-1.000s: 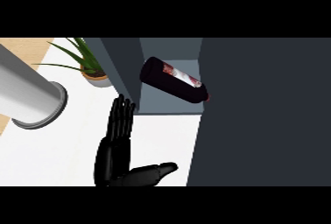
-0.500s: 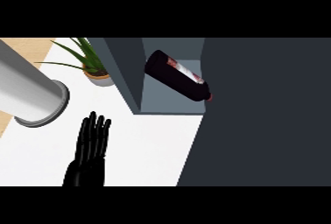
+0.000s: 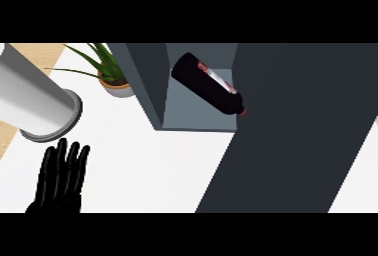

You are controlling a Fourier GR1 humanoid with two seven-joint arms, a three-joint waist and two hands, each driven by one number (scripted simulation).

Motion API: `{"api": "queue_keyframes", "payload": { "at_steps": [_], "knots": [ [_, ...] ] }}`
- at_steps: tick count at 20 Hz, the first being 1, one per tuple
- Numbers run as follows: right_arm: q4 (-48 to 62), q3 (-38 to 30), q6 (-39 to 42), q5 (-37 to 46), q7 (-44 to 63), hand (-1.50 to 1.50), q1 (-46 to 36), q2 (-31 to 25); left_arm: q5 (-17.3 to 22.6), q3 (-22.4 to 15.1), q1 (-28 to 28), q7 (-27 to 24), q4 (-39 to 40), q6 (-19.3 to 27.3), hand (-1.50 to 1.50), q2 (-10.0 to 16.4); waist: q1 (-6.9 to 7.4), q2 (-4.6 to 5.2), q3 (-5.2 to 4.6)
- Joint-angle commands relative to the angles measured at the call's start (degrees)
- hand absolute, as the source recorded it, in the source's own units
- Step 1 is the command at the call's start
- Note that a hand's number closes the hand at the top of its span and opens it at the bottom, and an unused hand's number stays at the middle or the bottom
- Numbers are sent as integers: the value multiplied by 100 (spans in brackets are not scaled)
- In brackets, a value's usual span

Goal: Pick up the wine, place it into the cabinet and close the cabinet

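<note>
head view: the wine (image 3: 210,89) is already inside the cabinet (image 3: 148,85). it lies tilted in the open compartment. its long axis runs on a slant, with the base up toward the back left and the neck down toward the front right. the neck ends just beside the door (image 3: 295,130). i can't tell whether the neck pokes past the front lip.

the door stands wide open as a big dark panel. it runs from the cabinet's right side down toward the near edge of the counter (image 3: 155,165). so placing looks done, and closing is what's left, as i judge it.

the left hand (image 3: 63,182) is low at the left, flat over the counter. its fingers are straight, close together and pointing away from the robot. it holds nothing and touches nothing i can make out. it sits well apart from the door. the door is off to its right and the wine is up and to the right.

the right hand doesn't show at all, so the left hand is the only one seen near the door. my guess is the closing move depends on which face of the door a hand can reach. the left hand is on the side the door has to swing toward.

a plant (image 3: 111,75) and a grey cylinder (image 3: 37,105) stand left of the cabinet, above the hand and out of the door's way.
</note>
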Motion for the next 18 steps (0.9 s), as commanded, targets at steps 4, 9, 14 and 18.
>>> {"api": "queue_keyframes", "payload": {
  "at_steps": [4,9,14,18],
  "knots": [
    [-156,1263,-313,-92,757,150,-741,748,532,657,547,-141,-232,-664,-150,552,210,10,-36],
    [642,1733,-1055,339,1082,150,-1621,1457,996,1178,889,-152,-493,-1082,-150,840,242,5,-30],
    [1494,1793,-2125,432,1080,150,-3118,1477,1397,1646,1018,-305,-216,-1775,-150,1054,260,46,-35],
    [2216,1748,-3158,112,1184,150,-4251,1485,1681,2065,1180,-270,-245,-2059,-150,1222,274,38,-20]
  ]
}}
